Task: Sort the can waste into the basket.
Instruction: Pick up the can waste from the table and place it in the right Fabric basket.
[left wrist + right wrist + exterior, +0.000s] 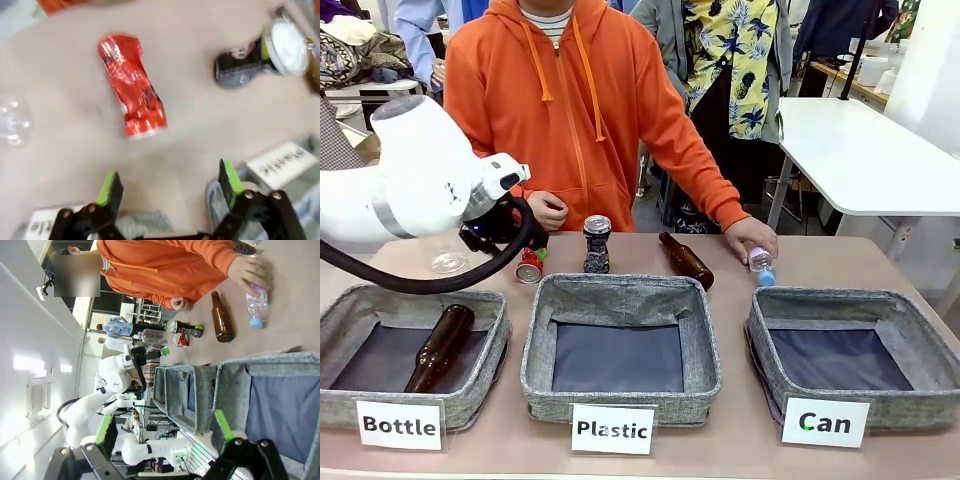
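left end effector (169, 179): jaws apart, empty; red can (132, 85) lies on the desk (65, 125) at its 11 o'clock. black can (597, 245) stands at 3 o'clock of the red can. right end effector (164, 427): jaws apart, empty. front view: can basket (767, 372) sits at 4 o'clock of the black can.

Tan table (740, 445), three grey baskets up front: Bottle basket (470, 395), Plastic basket (620, 291), Can basket (850, 301). Behind them: clear bottle (448, 262), red can (529, 266), upright black can (597, 245), brown bottle (685, 260) on its side, plastic bottle (761, 265).
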